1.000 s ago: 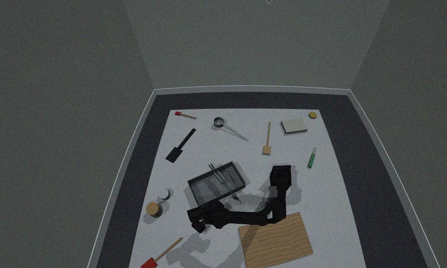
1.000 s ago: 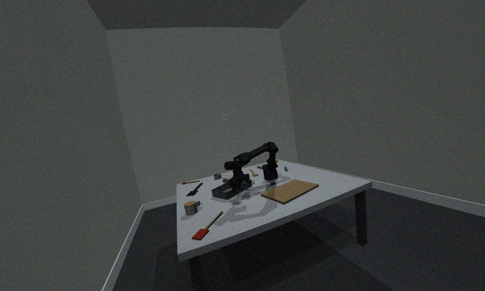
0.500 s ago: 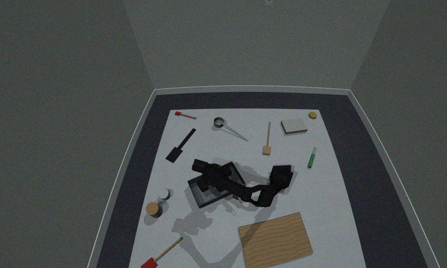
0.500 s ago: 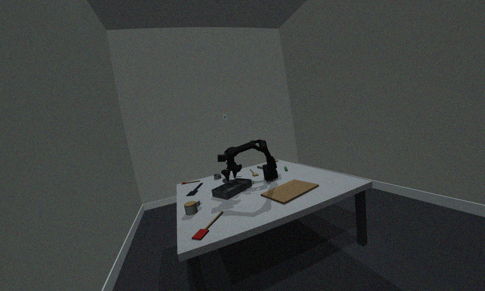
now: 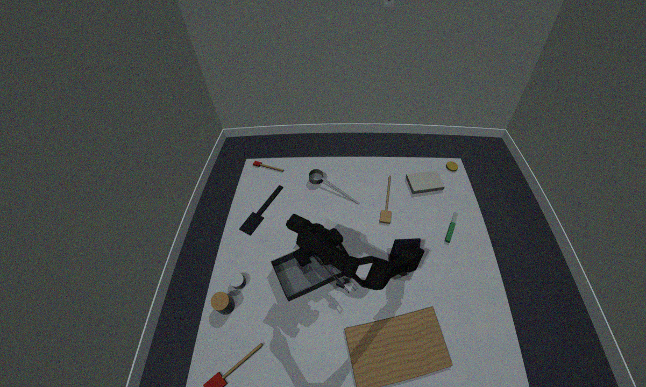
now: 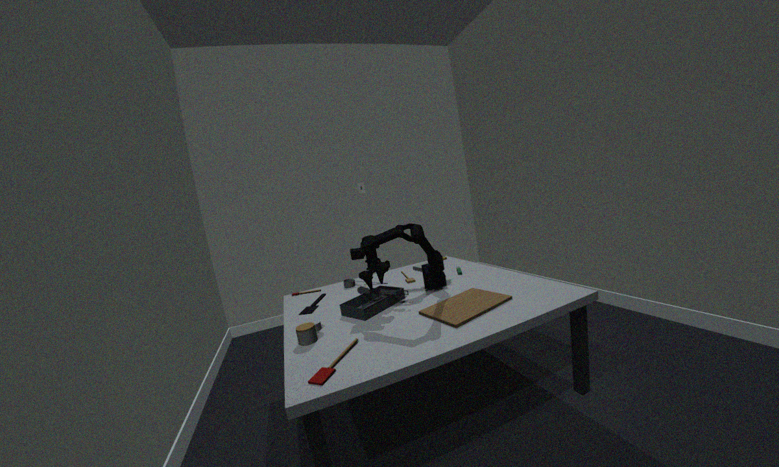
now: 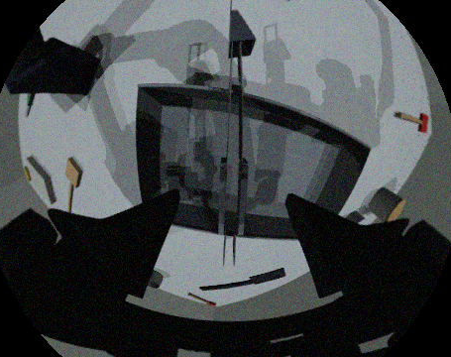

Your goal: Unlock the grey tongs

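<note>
The grey tongs point(image 5: 343, 285) point(image 6: 375, 299) point(image 7: 239, 113) lie shut across the dark roasting tin point(image 5: 286, 284) point(image 6: 354, 311) point(image 7: 148, 139). My gripper point(image 6: 373, 279) point(image 7: 235, 197) is open and empty. It points down just above the tongs, with one finger on each side of them in the wrist view. In the top view the arm hides the fingers and most of the tongs. The wooden board point(image 5: 397, 346) point(image 6: 466, 305) lies flat to the front right of the tin, apart from it.
The arm base point(image 5: 404, 255) stands right of the tin. A wood-topped cup point(image 5: 220, 301) and a red spatula point(image 5: 217, 380) lie front left. A black spatula point(image 5: 260, 212), a ring scoop point(image 5: 317, 176), a wooden spatula point(image 5: 386, 214), a white block point(image 5: 425, 181) and a green marker point(image 5: 451, 230) lie behind.
</note>
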Controlling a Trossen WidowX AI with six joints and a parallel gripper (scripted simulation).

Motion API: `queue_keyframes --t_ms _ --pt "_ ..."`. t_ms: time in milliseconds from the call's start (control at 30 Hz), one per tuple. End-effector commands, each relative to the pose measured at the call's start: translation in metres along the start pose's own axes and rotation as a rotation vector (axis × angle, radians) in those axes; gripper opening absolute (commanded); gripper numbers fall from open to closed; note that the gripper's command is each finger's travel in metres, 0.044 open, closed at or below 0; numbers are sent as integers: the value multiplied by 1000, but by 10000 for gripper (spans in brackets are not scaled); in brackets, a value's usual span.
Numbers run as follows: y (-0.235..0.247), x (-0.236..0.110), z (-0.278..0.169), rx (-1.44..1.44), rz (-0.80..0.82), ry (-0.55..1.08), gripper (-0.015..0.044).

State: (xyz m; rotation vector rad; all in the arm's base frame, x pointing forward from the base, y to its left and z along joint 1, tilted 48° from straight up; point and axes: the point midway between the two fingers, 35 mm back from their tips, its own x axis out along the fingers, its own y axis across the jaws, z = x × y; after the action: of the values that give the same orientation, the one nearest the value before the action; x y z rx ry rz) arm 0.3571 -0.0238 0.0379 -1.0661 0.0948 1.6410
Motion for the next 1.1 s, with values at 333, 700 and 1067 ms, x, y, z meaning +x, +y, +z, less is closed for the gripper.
queue_keyframes --t_ms 333,700,1067 --pt "4 9 -1 1 -1 -7 440" --pt "3 27 -2 1 -1 -6 440" --pt "3 46 -2 1 -2 -7 440"
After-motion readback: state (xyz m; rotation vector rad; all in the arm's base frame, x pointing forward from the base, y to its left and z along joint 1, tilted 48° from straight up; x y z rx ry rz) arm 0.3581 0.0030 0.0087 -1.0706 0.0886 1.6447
